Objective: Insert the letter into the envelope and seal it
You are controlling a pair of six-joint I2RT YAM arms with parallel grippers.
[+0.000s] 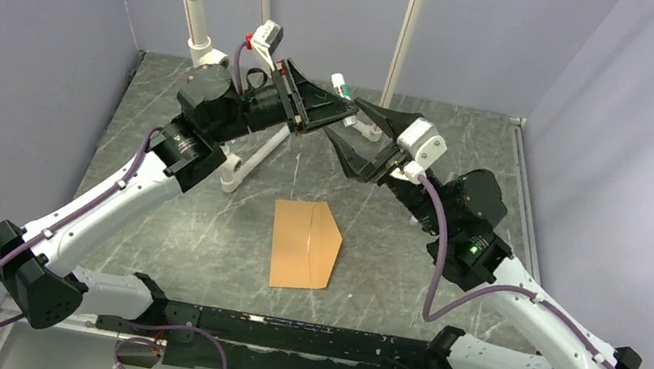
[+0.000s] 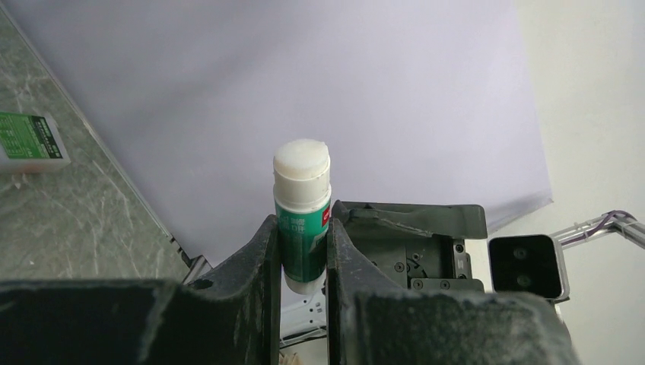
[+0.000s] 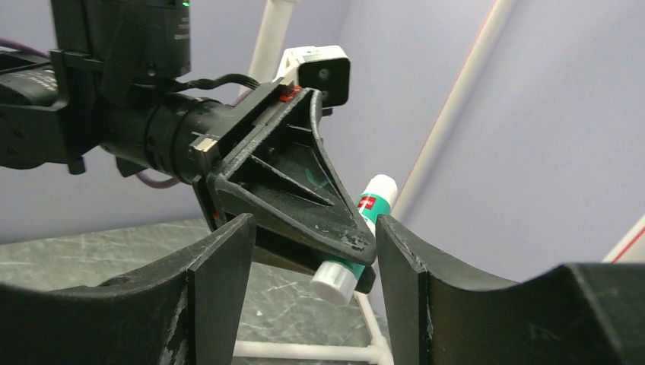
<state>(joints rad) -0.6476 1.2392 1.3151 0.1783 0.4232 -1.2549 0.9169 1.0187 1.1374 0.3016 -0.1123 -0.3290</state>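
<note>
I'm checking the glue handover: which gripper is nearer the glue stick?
Left. The left gripper is clamped on the glue stick; the right gripper stands open around it, not touching.

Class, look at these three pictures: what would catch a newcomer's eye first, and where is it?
Raised over the table's far side, the left pincer grips a green-and-white glue stick. The right pincer stands open, facing it. A brown envelope lies flat mid-table.

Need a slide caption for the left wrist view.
Left end effector grips a green-and-white glue stick, its white end poking past the fingertips.
</note>
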